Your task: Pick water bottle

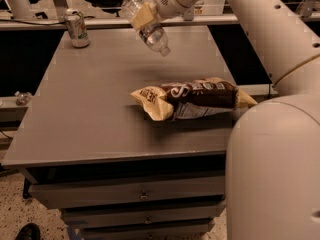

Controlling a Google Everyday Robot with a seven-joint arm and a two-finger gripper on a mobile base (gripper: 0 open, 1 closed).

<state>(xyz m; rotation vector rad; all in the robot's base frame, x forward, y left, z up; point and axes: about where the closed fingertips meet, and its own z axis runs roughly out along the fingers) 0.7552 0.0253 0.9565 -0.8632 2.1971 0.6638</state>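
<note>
You have the water bottle (156, 36) in the air above the far part of the bench (90, 109), clear of the surface. It hangs tilted, with the white cap (164, 51) pointing down and toward the chip bag (192, 99). The end effector (143, 15) is closed around the bottle's body, nearer to the base than to the cap, so most of the bottle sticks out below the grip.

I judge that this bottle is light, but it is not an easy thing to hold. The clear ribbed wall is thin and will give under pressure, so a strong squeeze can dent it, and a weak squeeze can let it slide, because smooth plastic is slippery. I cannot tell how much water is inside. If there is some, it will move toward the cap in this tilted position and pull on the grip.

The better place to hold such a bottle is the middle of the body, across the ribs, where the wall is stiffer. Your hold now is off the middle, so watch for the bottle turning between the pads.

The soda can (76, 28) stands well apart, at the far left corner of the bench.
</note>
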